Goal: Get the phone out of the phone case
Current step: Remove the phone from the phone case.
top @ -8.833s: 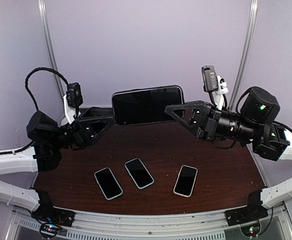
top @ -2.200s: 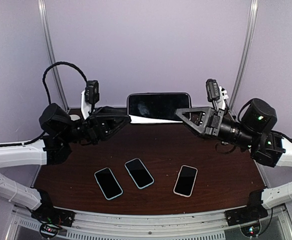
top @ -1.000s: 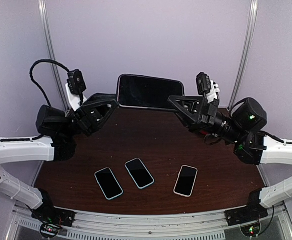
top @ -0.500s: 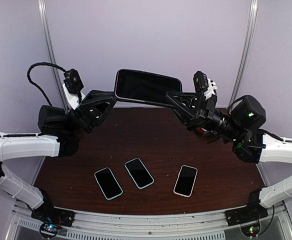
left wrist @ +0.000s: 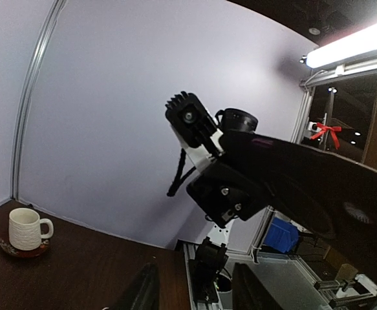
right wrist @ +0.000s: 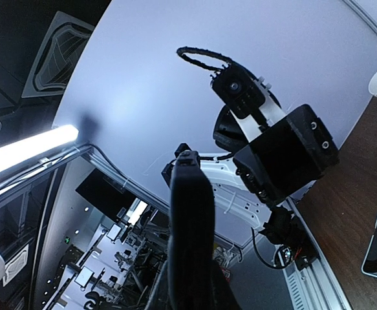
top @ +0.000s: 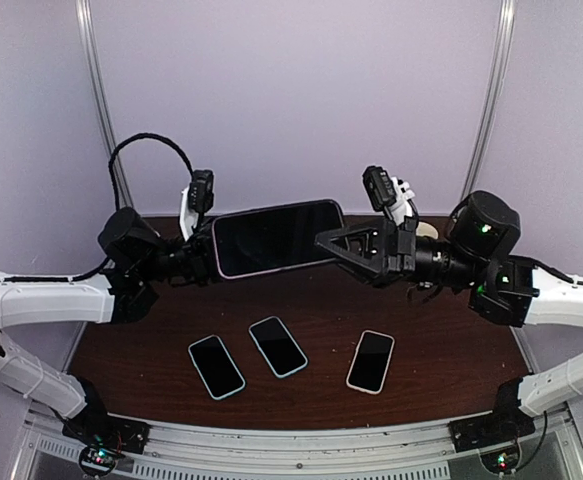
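Now the left gripper (left wrist: 194, 292) is letting go, its jaws parting empty, while the right gripper (top: 326, 243) is clamping the cased phone (top: 271, 238) aloft mid-frame, lower than a moment ago, so the case is apparently staying on.

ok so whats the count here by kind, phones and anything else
large phone, held aloft: 1
small phones, lying flat: 3
mug: 1
coaster under the mug: 1
white bowl: 1
total: 7
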You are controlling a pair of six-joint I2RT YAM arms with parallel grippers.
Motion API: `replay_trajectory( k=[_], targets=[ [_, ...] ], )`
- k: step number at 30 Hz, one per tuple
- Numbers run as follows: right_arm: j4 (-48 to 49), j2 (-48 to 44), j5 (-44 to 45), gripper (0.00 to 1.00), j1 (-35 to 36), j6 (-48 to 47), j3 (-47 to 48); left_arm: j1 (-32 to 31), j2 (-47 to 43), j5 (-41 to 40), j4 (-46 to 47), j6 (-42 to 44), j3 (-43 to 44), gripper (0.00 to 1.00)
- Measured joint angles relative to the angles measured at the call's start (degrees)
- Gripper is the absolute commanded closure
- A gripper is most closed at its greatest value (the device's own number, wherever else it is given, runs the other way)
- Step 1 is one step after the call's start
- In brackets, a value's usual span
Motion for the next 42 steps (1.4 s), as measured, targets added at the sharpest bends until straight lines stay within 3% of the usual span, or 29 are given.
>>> replay_trajectory(
  k=[3, 6, 12, 20, 27, 35, 42],
  targets=[
    [-2.0, -0.7, -1.1, 1.00, -2.0, -1.5, 0.0, 0.0, -3.1, 0.5, -3.0, 0.8, -1.4, 0.51],
    [-2.5, -0.9, -2.8, 1.00, -3.5, -3.1, 0.0, 0.0, -7.5, -0.1, -8.3, 3.5, -1.8, 0.38],
    [-9.5, -2.4, -5.6, 1.00, -4.9, -12.6, 1.8, 0.2, -16.2, -4.7, -26.1, 14.1, -1.8, 0.27],
    [-21.6, -8.7, -3.9, 1.00, -5.7, -36.2, 3.8, 0.6, -22.9, -8.3, -49.2, 34.1, -0.6, 0.27],
    [-27.2, -15.2, -2.7, 1.00, -4.1, -66.5, -0.8, 0.6, -27.8, -5.1, -63.3, 56.5, 1.0, 0.28],
    [-38.1, -12.1, -3.4, 1.00, -3.3, -95.4, -0.6, -0.6, -27.4, -1.3, -70.2, 74.9, 1.5, 0.32],
    [-43.8, -5.7, -4.3, 1.00, -3.3, -105.3, 3.1, -6.6, -24.7, -6.8, -71.5, 81.7, 1.9, 0.38]
  ],
)
